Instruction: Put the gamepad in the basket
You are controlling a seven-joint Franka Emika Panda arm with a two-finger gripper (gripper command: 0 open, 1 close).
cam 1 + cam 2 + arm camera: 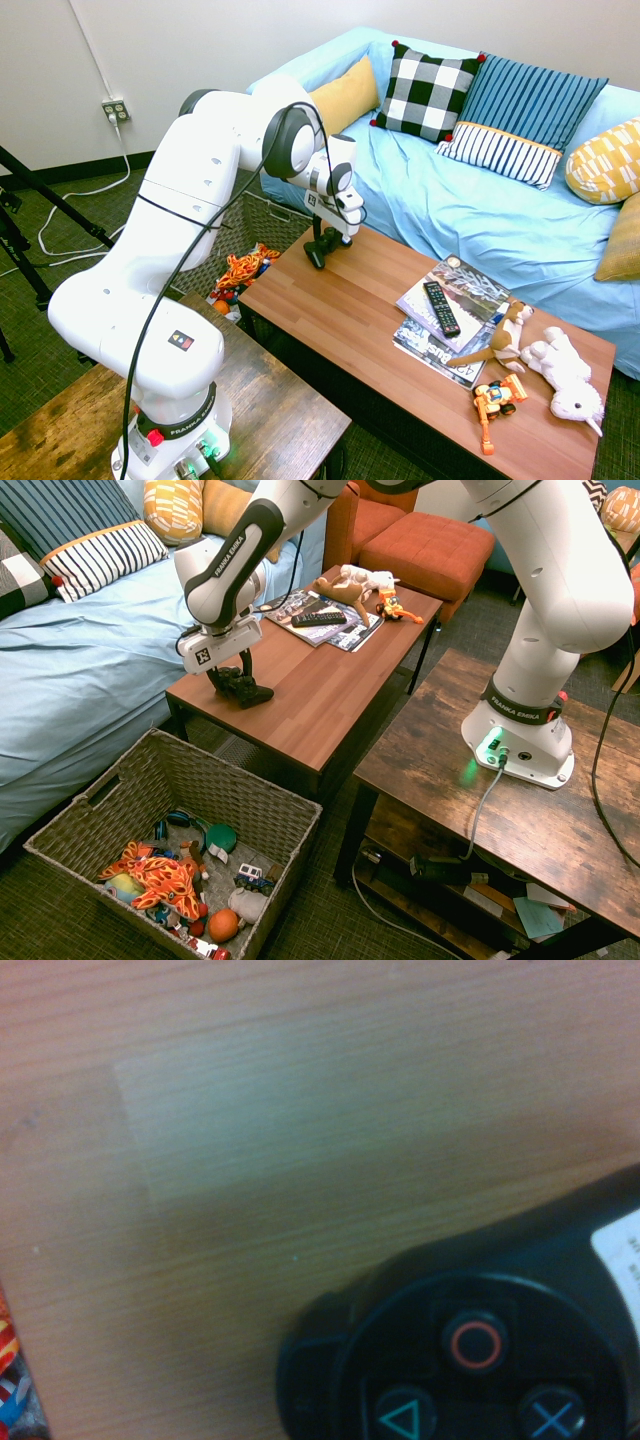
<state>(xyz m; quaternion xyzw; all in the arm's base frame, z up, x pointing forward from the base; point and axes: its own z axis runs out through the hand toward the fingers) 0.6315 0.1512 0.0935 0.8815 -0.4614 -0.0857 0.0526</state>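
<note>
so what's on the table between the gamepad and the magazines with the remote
Nothing: in the second exterior view the table is bare wood between the gamepad and the magazines with the remote.

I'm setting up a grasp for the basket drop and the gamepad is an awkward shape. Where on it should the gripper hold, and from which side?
Across the narrow middle body, coming from above. The gamepad lies flat near the coffee table's edge, so its sides are free while the curved handles would likely slip. The gripper already points down over it, fingers either side.
</note>
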